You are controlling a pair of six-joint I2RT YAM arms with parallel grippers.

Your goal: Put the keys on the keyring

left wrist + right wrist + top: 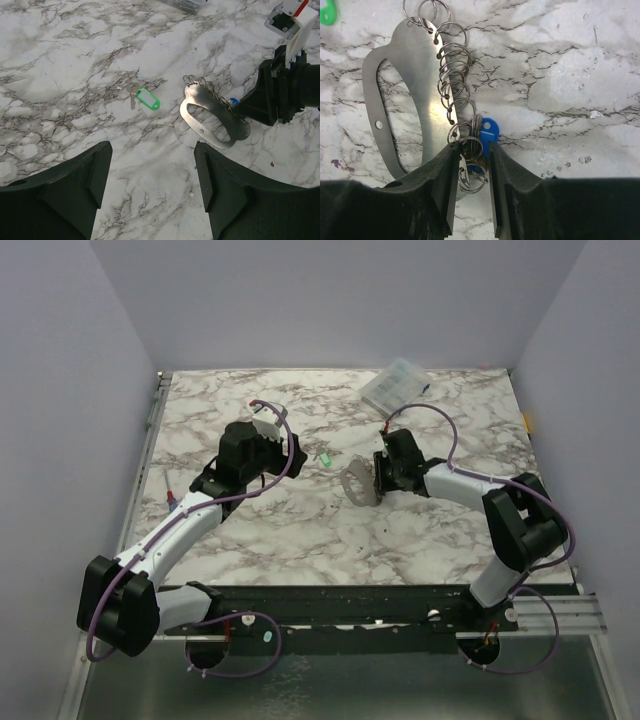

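Left gripper (151,150) hovered wide open, left of the keyring (212,112), a flat silvery loop fringed with small rings. Green-tagged key (142,98) lay just left of it. Right gripper (472,150) was closing on its rings beside the blue-tagged key (488,131).

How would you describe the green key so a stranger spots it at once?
On the marble table, look near the middle, just left of the metal keyring. The green key lies there alone, touching nothing. Its bright green tag marks it out; the blue key sits among the keyring's rings.
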